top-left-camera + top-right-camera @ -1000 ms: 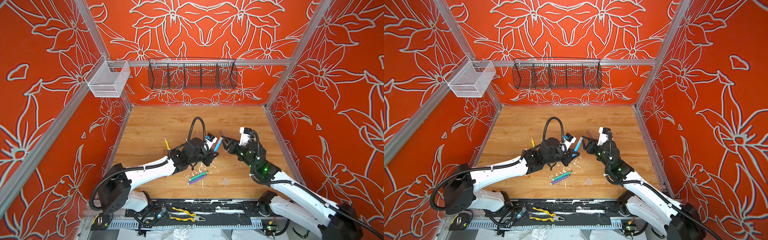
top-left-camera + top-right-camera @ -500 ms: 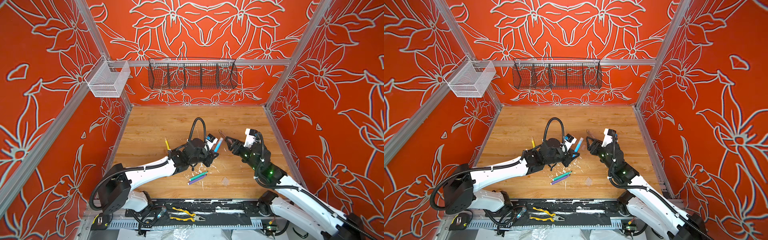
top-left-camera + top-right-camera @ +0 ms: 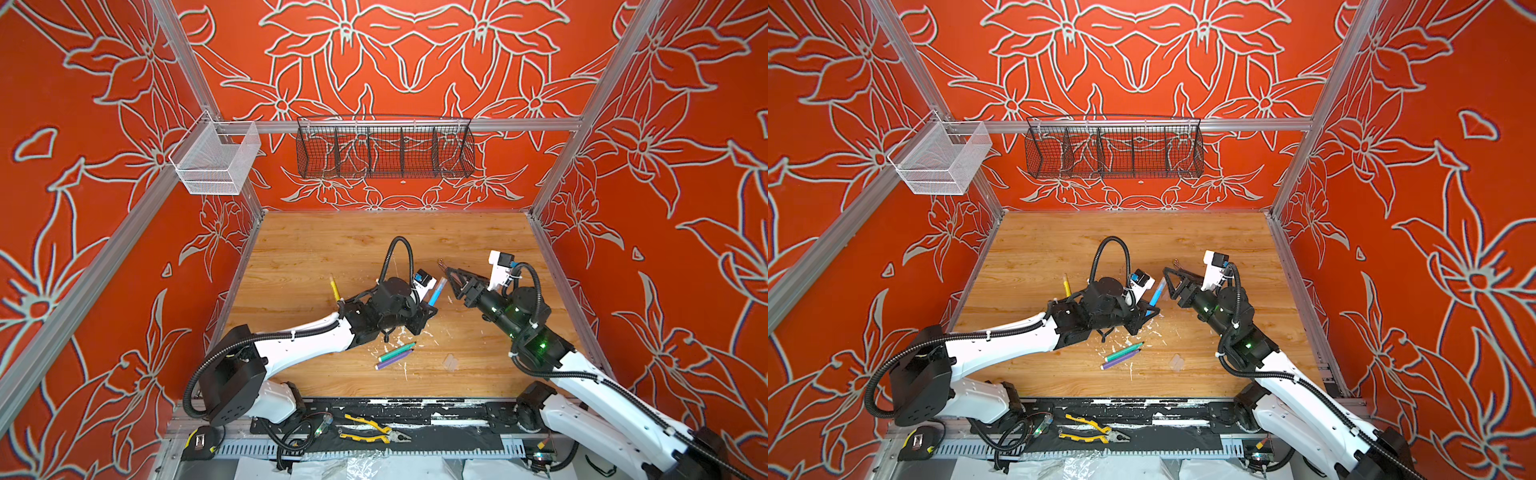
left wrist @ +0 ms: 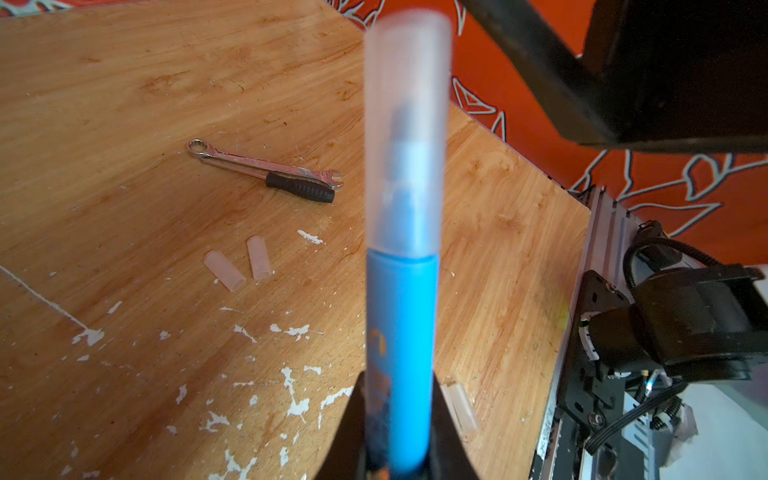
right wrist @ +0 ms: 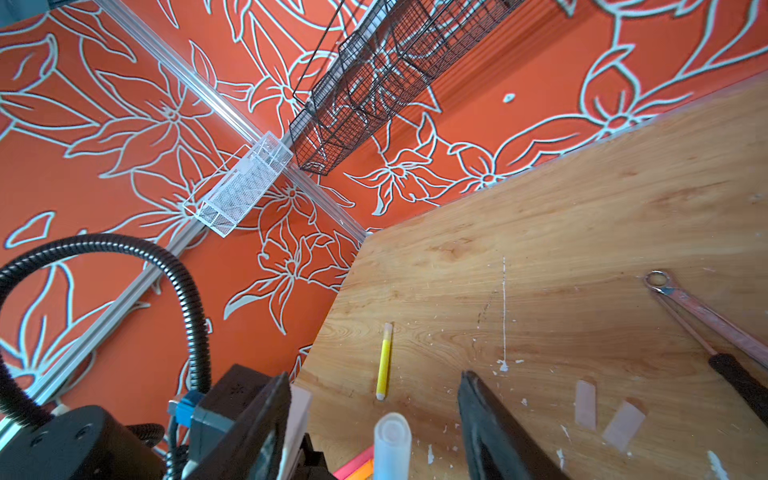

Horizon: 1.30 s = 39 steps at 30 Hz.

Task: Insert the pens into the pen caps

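Wooden surface (image 3: 332, 245), speckled near its middle with white paint flecks (image 4: 297, 331). On it, lying flat, a metal wrench and a dark-handled screwdriver (image 4: 266, 168). Hung on the far wall, a black wire basket (image 3: 384, 151); far left, a white mesh basket (image 3: 216, 160). Past the near edge, yellow-handled pliers (image 3: 370, 430), a tape measure (image 3: 199, 440) to their left.

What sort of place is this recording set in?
Likely a robot test cell: a left arm and right arm mounted at a wooden tabletop, walled by orange floral panels on aluminium rails, wire baskets hung on them.
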Each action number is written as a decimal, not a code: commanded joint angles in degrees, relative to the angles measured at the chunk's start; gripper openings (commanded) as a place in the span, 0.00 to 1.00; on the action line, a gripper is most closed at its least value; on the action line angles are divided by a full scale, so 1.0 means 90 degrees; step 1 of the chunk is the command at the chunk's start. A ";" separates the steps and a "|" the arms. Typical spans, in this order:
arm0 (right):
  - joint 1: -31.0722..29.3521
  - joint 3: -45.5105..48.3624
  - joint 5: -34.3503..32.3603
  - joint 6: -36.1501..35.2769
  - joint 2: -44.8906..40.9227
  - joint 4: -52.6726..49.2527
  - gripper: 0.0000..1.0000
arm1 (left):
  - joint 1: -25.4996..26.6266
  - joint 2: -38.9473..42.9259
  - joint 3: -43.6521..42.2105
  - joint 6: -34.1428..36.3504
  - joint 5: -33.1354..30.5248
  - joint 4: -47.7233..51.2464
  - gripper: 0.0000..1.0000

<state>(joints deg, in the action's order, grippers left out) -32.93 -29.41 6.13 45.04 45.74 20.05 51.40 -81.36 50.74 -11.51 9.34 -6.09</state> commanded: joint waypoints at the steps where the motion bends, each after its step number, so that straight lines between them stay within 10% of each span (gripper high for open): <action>1: 0.0035 -0.0097 0.0407 -0.0009 0.0226 0.0288 0.63 | 0.0070 -0.0063 0.0237 0.0129 0.0104 0.0022 0.00; 27: 0.0035 -0.0254 0.0653 0.0120 0.0888 0.0347 0.18 | 0.0158 -0.0069 0.0244 0.0175 -0.0050 0.0027 0.00; 39: 0.0004 -0.0049 0.0901 0.0067 0.0989 0.0249 0.00 | 0.0101 -0.0655 0.1359 0.0283 -0.1390 0.0285 0.00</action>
<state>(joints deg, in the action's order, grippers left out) -31.77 -30.30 10.13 45.65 55.24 23.70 52.75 -85.69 57.30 -10.00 2.11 -1.15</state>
